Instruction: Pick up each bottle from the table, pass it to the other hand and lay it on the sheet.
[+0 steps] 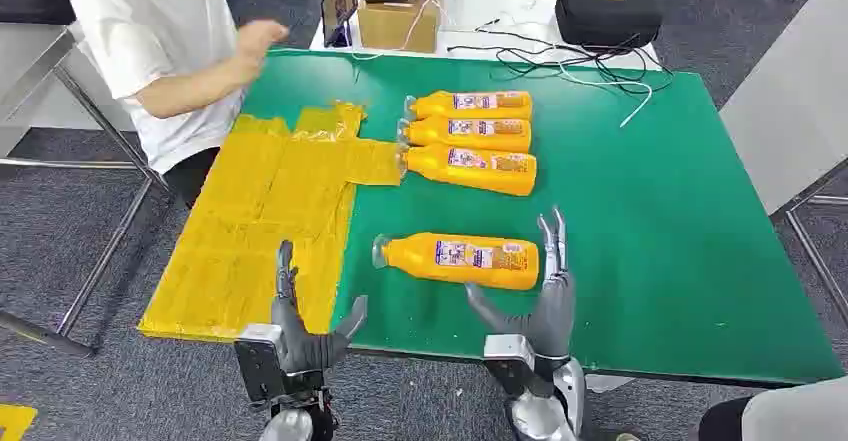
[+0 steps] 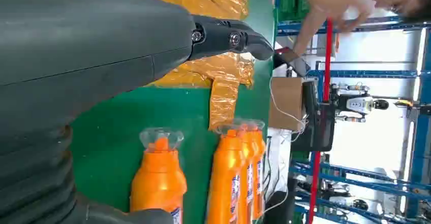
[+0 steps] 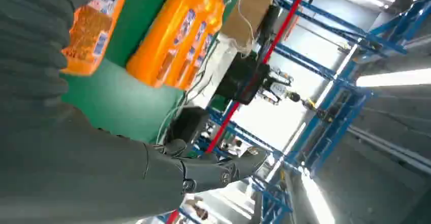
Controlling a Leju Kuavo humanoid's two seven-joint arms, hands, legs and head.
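At the far left edge of the head view a person in a white shirt (image 1: 150,51) leans over the green table (image 1: 680,261), head cut off by the frame, one hand blurred. Below lies the yellow plastic sheet (image 1: 255,231), crinkled, its near corner reaching the table's front edge. The left hand (image 1: 300,326) stands over that corner with fingers upright and spread, thumb out, holding nothing. To its right a single orange bottle (image 1: 460,259) lies on its side on the bare green, clear cap pointing towards the sheet. Beyond it three more orange bottles (image 1: 470,143) lie side by side, touching, caps at the sheet's edge. The right hand (image 1: 540,306) is just beside the single bottle's base, fingers apart and raised; they do not touch it.
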